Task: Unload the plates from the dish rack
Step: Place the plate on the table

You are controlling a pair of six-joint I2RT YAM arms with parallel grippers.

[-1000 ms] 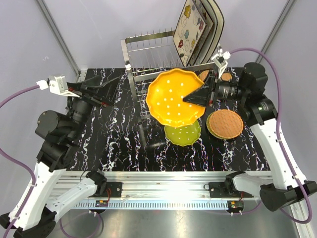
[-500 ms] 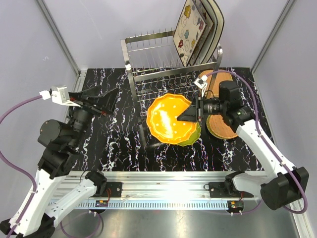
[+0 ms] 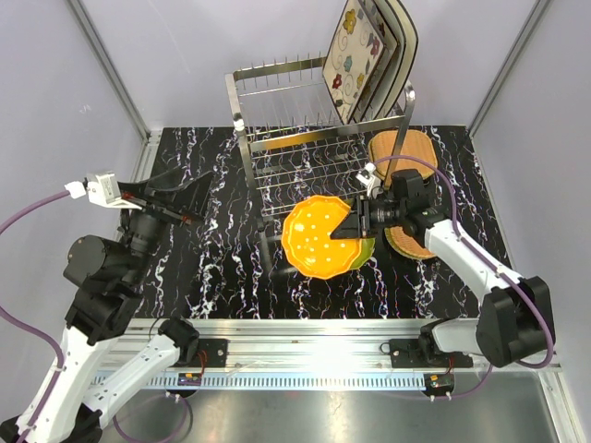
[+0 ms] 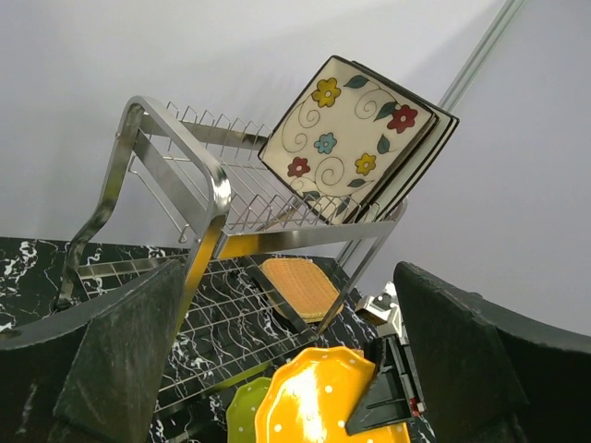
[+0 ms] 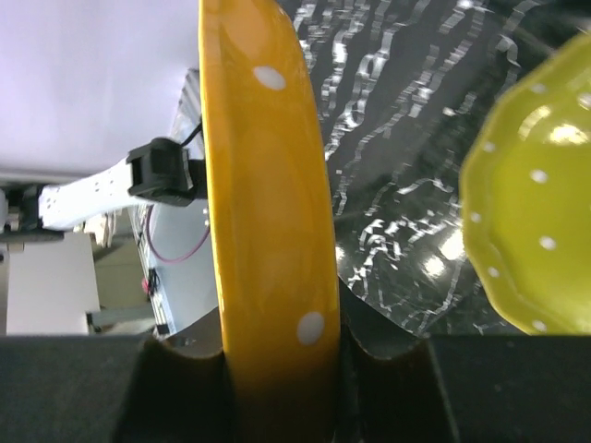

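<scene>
My right gripper (image 3: 358,220) pinches the orange scalloped plate (image 3: 319,238) by its rim. I'd level it onto the yellow-green scalloped plate (image 5: 536,212), then release gently — my left gripper (image 3: 189,185) is spread.

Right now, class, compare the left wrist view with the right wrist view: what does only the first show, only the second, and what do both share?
Only the left wrist view: the dish rack, flowered plates leaning on its top tier, a woven plate lower down. Only the right wrist view: a white arm link in the background. Both: the orange plate gripped by the right claw, the yellow-green plate, the marbled table.
</scene>
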